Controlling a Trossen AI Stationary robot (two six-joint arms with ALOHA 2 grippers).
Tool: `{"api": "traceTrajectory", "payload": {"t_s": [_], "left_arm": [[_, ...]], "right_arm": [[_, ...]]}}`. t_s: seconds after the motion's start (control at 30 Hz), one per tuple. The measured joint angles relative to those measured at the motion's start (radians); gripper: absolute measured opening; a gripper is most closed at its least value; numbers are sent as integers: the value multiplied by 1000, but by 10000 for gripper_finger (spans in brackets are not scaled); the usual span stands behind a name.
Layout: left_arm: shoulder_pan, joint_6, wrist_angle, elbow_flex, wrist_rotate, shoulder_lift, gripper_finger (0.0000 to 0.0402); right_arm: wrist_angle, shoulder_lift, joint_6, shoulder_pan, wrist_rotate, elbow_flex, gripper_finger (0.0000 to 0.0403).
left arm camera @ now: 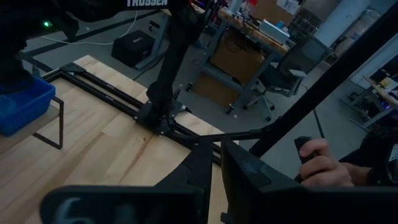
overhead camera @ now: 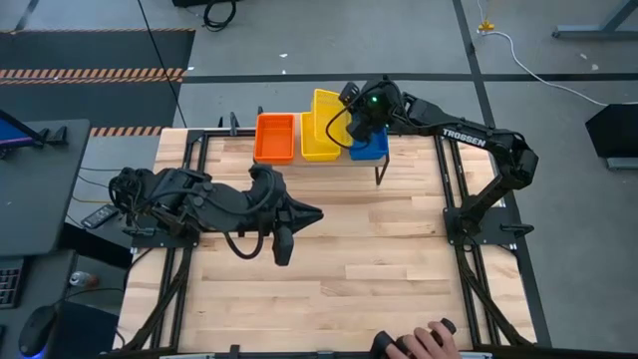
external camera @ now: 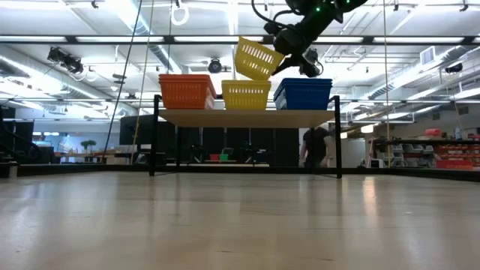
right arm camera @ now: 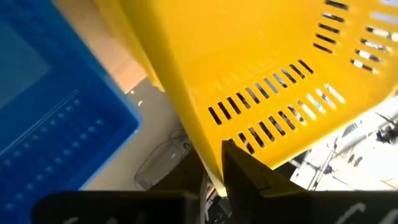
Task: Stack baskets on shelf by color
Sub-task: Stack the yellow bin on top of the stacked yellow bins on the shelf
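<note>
On the shelf [external camera: 247, 117] at the table's far edge stand orange baskets [overhead camera: 276, 138] at the left, a yellow basket [external camera: 246, 94] in the middle and blue baskets [external camera: 304, 94] at the right. Another yellow basket [external camera: 259, 58] hangs tilted just above the middle one, and my right gripper [external camera: 289, 54] is shut on it from the blue side. Whether its low end touches the basket beneath, I cannot tell. My left gripper [overhead camera: 317, 212] waits shut over the table's left middle, holding nothing. My right gripper holds the tilted yellow basket by its slotted wall [right arm camera: 249, 146] at the end toward the blue baskets. One finger [right arm camera: 239, 168] lies on the wall's outside; the other lies on its inside. The basket tips with its held end lower and its open top turned toward the blue side.
The shelf's thin black legs [overhead camera: 379, 175] stand on the wooden tabletop [overhead camera: 379, 259], which lies bare in front of it. A person's hand [overhead camera: 429, 344] holds a dark controller at the table's near right edge. Black frame rails [overhead camera: 454, 199] run along both sides.
</note>
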Motion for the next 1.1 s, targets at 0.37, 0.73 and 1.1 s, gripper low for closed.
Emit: {"api": "traceTrajectory", "payload": {"t_s": [0.37, 0.73, 1.1], "left_arm": [[0, -3, 49, 0, 0, 0, 39], [0, -29, 53, 0, 0, 0, 38], [5, -28, 53, 0, 2, 0, 38]], "right_arm": [[3, 0, 82, 0, -103, 0, 64], [1, 0, 132, -27, -136, 0, 64], [17, 0, 279, -34, -215, 0, 76]]}}
